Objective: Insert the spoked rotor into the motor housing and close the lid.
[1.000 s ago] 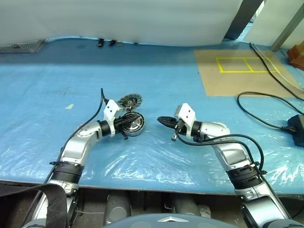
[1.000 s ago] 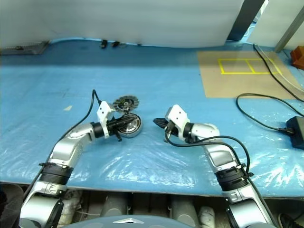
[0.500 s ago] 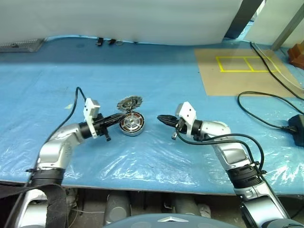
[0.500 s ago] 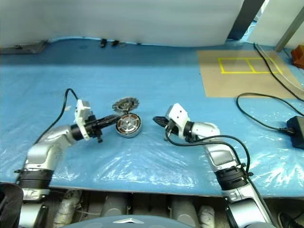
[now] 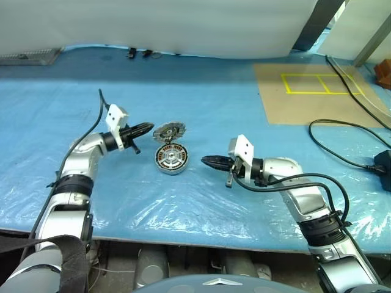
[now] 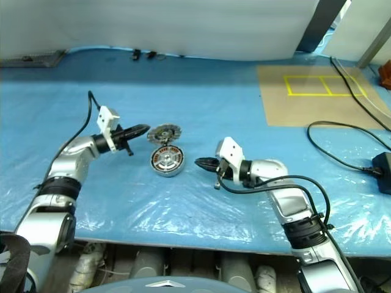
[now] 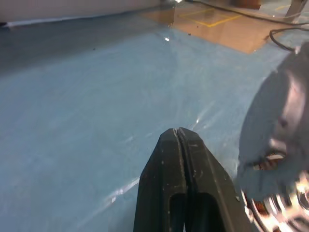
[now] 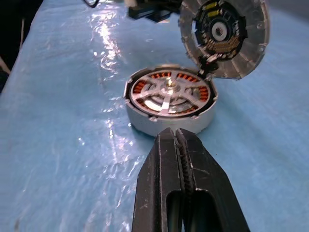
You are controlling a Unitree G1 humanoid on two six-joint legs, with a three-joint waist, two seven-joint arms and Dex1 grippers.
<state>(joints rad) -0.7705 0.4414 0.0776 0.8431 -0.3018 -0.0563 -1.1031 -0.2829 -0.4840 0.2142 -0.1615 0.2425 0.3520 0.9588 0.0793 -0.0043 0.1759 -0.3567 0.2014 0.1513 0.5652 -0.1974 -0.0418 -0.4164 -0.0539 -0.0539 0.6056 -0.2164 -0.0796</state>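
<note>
Now spoked rotor (image 8: 169,98) in motor housing (image 8: 170,121), lid (image 8: 223,36) open

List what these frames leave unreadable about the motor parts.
- Lid: its far face is turned away in the right wrist view; in the left wrist view it is a blur cut by the edge.
- Motor housing: the spoked rotor covers the centre; full seating is unclear.
- Lid-to-housing joint: too small in the head views.

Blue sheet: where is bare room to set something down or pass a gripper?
Free: the blue sheet between lid and brown board, and the near strip below the motor housing. Crowded: between left gripper and right gripper.
</note>
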